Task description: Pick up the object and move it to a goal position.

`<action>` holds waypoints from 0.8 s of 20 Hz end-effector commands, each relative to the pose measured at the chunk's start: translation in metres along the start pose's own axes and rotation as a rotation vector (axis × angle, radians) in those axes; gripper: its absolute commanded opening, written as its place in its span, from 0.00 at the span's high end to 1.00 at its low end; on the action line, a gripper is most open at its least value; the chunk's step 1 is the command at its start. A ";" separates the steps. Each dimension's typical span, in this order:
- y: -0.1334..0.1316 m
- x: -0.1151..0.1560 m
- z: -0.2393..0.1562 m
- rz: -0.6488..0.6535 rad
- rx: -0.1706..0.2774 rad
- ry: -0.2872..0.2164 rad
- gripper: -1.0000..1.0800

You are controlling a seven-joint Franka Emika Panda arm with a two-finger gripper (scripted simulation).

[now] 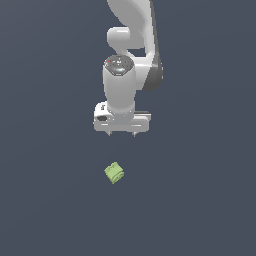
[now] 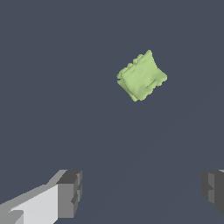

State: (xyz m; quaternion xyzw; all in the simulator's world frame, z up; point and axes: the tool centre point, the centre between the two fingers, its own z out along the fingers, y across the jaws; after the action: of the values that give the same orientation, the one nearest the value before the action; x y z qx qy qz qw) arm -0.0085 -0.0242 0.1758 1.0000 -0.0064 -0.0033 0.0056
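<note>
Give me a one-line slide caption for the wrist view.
Open gripper hovers above the small light-green grooved block, which lies apart from both fingertips, ungrasped.

Light green on the object [image 1: 114, 172], a pale lime shade with darker green grooves scoring its faces; in the wrist view the object [image 2: 141, 77] shows a yellower green top with ridged, notched edges; the arm [image 1: 131, 30] reads white, glossy, with a dark grey band down its side and a dark cap on the joint; the gripper [image 1: 122, 134] is white with small dark tips; up close the fingers [image 2: 69, 194] are white on the body, mid-grey and charcoal on the pads; the ground [image 1: 45, 200] is flat slate blue-grey, unpatterned.
</note>
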 end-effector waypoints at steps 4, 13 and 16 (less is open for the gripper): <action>-0.005 0.001 -0.002 -0.008 0.003 0.003 0.04; -0.028 0.004 -0.011 -0.048 0.019 0.015 0.04; -0.027 0.003 -0.012 -0.044 0.019 0.014 0.04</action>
State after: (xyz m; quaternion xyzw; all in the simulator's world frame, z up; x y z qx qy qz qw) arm -0.0048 0.0031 0.1870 0.9999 0.0161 0.0038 -0.0039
